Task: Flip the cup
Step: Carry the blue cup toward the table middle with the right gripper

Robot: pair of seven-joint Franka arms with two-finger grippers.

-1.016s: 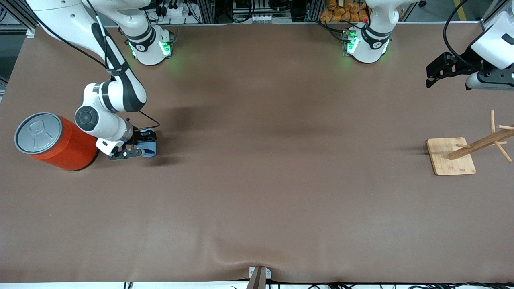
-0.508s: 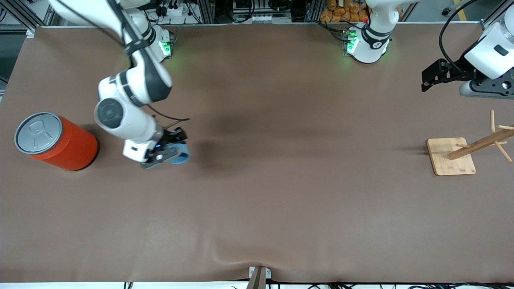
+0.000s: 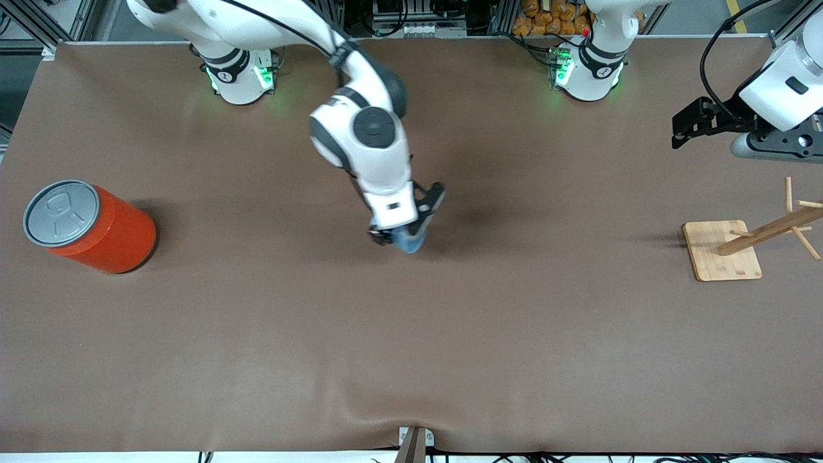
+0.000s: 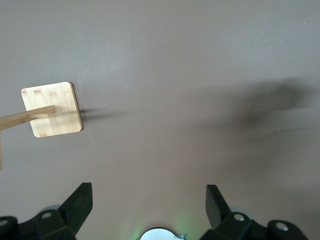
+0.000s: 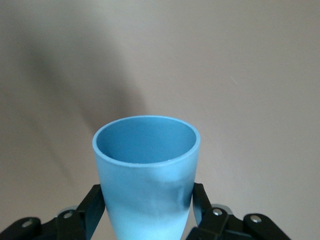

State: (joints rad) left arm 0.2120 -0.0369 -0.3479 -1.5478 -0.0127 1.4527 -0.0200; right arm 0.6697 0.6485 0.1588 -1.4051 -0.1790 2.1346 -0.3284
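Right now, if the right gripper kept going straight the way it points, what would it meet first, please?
Probably the bare table. The right gripper, shut on the cup, points at plain tabletop; nothing else shows in its line, though how far off the table is stays unclear.

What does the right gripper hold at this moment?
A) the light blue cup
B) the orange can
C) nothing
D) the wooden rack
A: the right gripper is shut on the light blue cup, its fingers pressing both sides, over the middle of the table.
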